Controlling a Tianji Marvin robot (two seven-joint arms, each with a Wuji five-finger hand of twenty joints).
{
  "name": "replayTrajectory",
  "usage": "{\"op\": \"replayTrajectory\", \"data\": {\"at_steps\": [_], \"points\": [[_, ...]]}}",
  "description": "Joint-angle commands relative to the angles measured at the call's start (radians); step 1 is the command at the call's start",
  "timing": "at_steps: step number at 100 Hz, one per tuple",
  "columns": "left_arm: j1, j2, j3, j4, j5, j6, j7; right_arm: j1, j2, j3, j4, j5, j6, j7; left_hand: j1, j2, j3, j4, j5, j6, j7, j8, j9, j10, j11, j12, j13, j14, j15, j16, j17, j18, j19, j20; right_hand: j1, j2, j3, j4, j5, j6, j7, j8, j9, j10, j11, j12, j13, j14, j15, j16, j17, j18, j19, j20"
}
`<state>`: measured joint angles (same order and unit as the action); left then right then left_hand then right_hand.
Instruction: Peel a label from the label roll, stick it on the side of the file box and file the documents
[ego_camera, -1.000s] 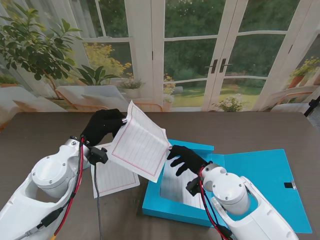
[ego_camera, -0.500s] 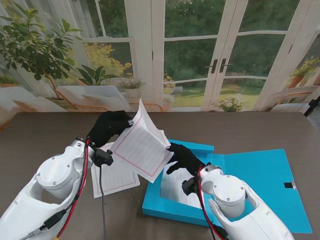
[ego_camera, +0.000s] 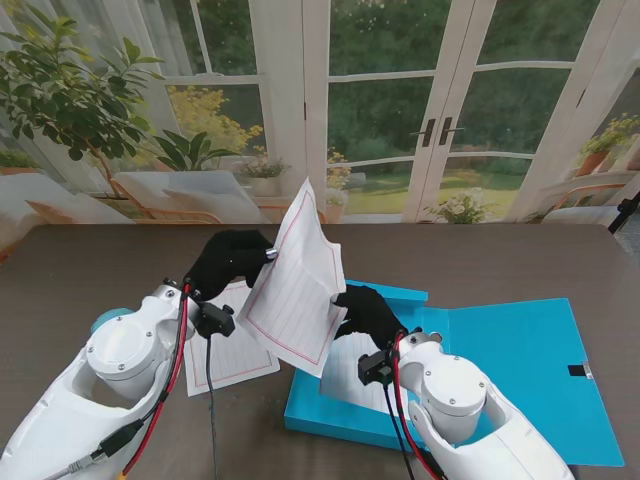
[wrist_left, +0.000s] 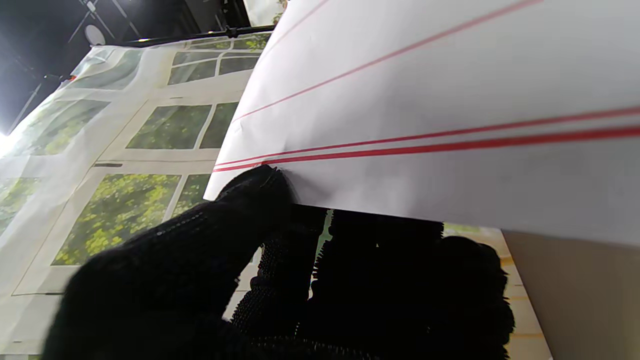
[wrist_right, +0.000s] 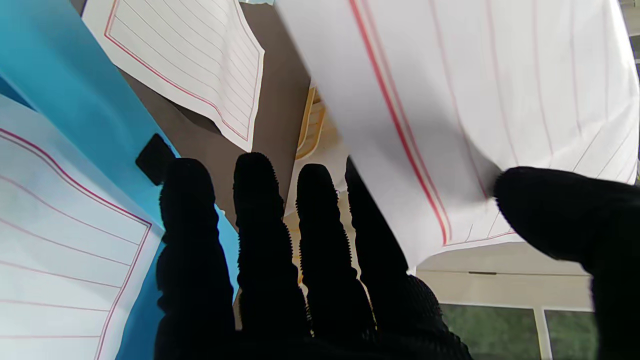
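Since a sec ago: held sheet (ego_camera: 292, 290) has swung from slanted toward near upright, its top corner now up against the window backdrop; both my arms have drifted a bit inward w/ it.

Near to far:
- Nearest me, file box (ego_camera: 500, 350), blue, open flat on table (ego_camera: 80, 260), lid out to my right. One ruled sheet in tray (ego_camera: 355, 375) lies inside already.
- R hand (ego_camera: 370, 315) over tray's far-left corner. R wrist view: thumb (wrist_right: 560, 220) presses one face of held sheet near its red margin, index behind it, so a pinch on the lower right edge; other three fingers straight, holding nothing.
- Spare sheet (ego_camera: 225, 350) flat on table to my left, beside box, partly under held sheet.
- L hand (ego_camera: 232, 262) farther out, closed on held sheet's upper-left edge; L wrist view shows fingertips (wrist_left: 260, 192) clamped at the paper's rim.
- Label roll: not made out in any view. Label on box side: can't tell.

Step, my read: filing docs, sheet no. 2 mid-transfer, carried two-handed over the box.

Next move calls for: tip sheet back flat, line edges w/ tray walls, lower, let go both pinches about together so it doesn't curl or catch the box's far wall. Then spare sheet.
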<state>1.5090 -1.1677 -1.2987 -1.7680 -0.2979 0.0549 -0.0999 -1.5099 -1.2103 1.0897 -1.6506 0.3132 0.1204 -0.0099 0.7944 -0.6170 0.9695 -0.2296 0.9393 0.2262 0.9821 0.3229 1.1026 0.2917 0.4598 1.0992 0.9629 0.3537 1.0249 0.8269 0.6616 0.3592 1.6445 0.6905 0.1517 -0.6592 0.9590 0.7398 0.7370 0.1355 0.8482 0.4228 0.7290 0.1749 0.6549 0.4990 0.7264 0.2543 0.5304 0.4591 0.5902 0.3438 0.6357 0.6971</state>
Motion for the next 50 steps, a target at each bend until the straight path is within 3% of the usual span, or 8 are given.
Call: {"op": "replayTrajectory", "data": {"at_steps": [1,8,15,24,29,38,43,50], "points": [[0.004,-0.007,0.004,0.008,0.002,0.009,-0.015,-0.008,-0.012,0.002,-0.011,0.001,-0.001,-0.002,0.037,-0.046,0.022,-0.005,0.014,-0.010,0.000,0.003,0.029,0.022,-0.006,0.012,0.005,0.031,0.008,0.014,-0.005,-0.010,0.019,0.011,0.060,-0.050,-0.040,-0.023,0.045,-0.022,0.044,0.041,0.050,-0.010,0.027,0.032,0.046,-0.012,0.027,0.014,-0.382,0.007,0.046,0.001],[0.005,-0.008,0.005,0.011,0.001,0.014,-0.014,-0.010,-0.017,0.005,-0.014,0.011,0.006,-0.019,0.040,-0.046,0.022,-0.004,0.014,-0.005,-0.004,0.003,0.028,0.027,-0.008,0.012,0.002,0.037,0.008,0.015,-0.010,-0.007,0.016,0.014,0.157,-0.040,-0.115,-0.171,0.070,-0.032,0.081,0.075,0.089,-0.014,0.044,0.056,0.075,-0.016,0.045,0.023,-0.377,0.012,0.085,-0.028],[0.007,-0.008,0.005,0.014,0.009,0.018,-0.011,-0.011,-0.020,0.007,-0.014,0.007,0.008,-0.035,0.042,-0.046,0.020,-0.005,0.014,-0.001,-0.009,0.003,0.027,0.029,-0.009,0.013,-0.002,0.042,0.010,0.017,-0.012,-0.004,0.013,0.017,0.259,-0.055,-0.151,-0.411,0.081,-0.060,0.176,-0.007,0.135,-0.025,0.062,0.083,0.112,-0.022,0.070,0.033,-0.365,0.013,0.139,-0.072],[0.010,-0.008,0.002,0.015,0.012,0.025,-0.010,-0.014,-0.028,0.009,-0.017,0.006,0.012,-0.070,0.047,-0.045,0.020,-0.004,0.012,0.004,-0.014,0.003,0.023,0.035,-0.011,0.014,-0.008,0.045,0.010,0.018,-0.017,-0.001,0.009,0.020,0.409,-0.067,-0.190,-0.660,0.118,-0.117,0.296,-0.057,0.229,-0.043,0.078,0.100,0.177,-0.030,0.108,0.047,-0.345,0.022,0.193,-0.103],[0.012,-0.008,0.000,0.015,0.016,0.031,-0.008,-0.016,-0.031,0.011,-0.017,0.000,0.010,-0.083,0.049,-0.043,0.018,-0.004,0.011,0.008,-0.017,0.004,0.021,0.037,-0.011,0.016,-0.011,0.050,0.012,0.020,-0.021,0.003,0.006,0.023,0.451,-0.076,-0.177,-0.730,0.144,-0.152,0.339,-0.076,0.279,-0.057,0.075,0.106,0.210,-0.037,0.120,0.050,-0.336,0.026,0.219,-0.121],[0.015,-0.008,-0.003,0.016,0.021,0.041,-0.007,-0.020,-0.039,0.013,-0.020,0.005,0.009,-0.115,0.054,-0.042,0.018,-0.003,0.010,0.014,-0.023,0.004,0.017,0.041,-0.013,0.017,-0.019,0.056,0.013,0.022,-0.029,0.007,0.001,0.028,0.495,-0.119,-0.100,-0.709,0.207,-0.208,0.381,-0.076,0.365,-0.070,0.062,0.143,0.264,-0.041,0.142,0.058,-0.320,0.032,0.262,-0.144],[0.016,-0.008,-0.004,0.018,0.024,0.047,-0.005,-0.022,-0.042,0.014,-0.021,0.010,0.004,-0.127,0.057,-0.042,0.016,-0.003,0.008,0.016,-0.027,0.004,0.013,0.046,-0.014,0.018,-0.025,0.061,0.014,0.023,-0.034,0.012,-0.003,0.033,0.499,-0.146,-0.053,-0.655,0.239,-0.237,0.384,-0.073,0.395,-0.075,0.048,0.157,0.281,-0.042,0.146,0.059,-0.316,0.033,0.276,-0.155],[0.015,-0.008,-0.005,0.023,0.030,0.054,-0.005,-0.025,-0.044,0.016,-0.022,0.011,-0.001,-0.138,0.061,-0.039,0.014,-0.003,0.006,0.020,-0.033,0.005,0.005,0.047,-0.017,0.021,-0.037,0.065,0.012,0.025,-0.047,0.014,-0.012,0.039,0.489,-0.188,0.010,-0.521,0.273,-0.270,0.383,-0.066,0.423,-0.077,0.031,0.172,0.299,-0.044,0.152,0.062,-0.309,0.032,0.294,-0.164]]}}
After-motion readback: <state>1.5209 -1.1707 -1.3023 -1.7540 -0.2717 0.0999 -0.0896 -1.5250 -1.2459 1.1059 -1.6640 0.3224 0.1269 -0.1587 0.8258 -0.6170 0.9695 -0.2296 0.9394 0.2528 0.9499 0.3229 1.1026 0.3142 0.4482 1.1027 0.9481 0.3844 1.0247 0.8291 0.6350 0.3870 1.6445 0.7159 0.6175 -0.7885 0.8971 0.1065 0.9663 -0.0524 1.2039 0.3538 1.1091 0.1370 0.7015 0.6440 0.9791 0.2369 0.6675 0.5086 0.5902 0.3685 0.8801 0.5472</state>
